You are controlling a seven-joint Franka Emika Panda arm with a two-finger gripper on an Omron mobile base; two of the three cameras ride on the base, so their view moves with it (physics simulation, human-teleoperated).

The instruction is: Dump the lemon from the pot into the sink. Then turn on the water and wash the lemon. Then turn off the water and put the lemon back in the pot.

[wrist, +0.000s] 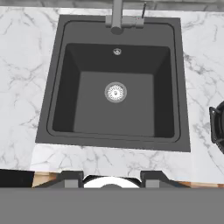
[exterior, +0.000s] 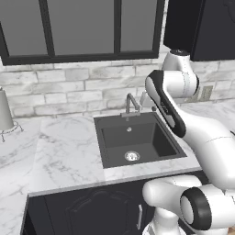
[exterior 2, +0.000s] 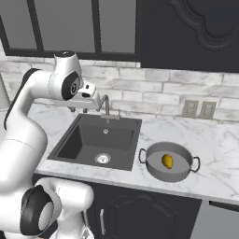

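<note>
I have the arm folded high over the counter [exterior 2: 212, 140], elbow up near the brick wall, with the hand pointing down above the front edge of the sink [exterior 2: 74, 142], well short of the faucet [exterior 2: 107, 106]. The gripper [wrist: 112, 178] looks straight down into the basin from there. Its two dark fingertips [wrist: 71, 178] stand apart at the bottom of the hand view with nothing between them — a middling gap, holding nothing that I can see.

The lemon [exterior 2: 167, 161] sits in the pot [exterior 2: 154, 165], on the marble just to the right of the sink. It is a small yellow-orange ball, slightly oval, lying near the middle of the pot's grey floor. The pot is round, grey, upright, with a dark loop handle on each side; one handle pokes in at the right edge of the hand view.

The sink is dark charcoal, rectangular, with the silver drain [wrist: 115, 92] at its centre — I see no stream from the faucet.
</note>
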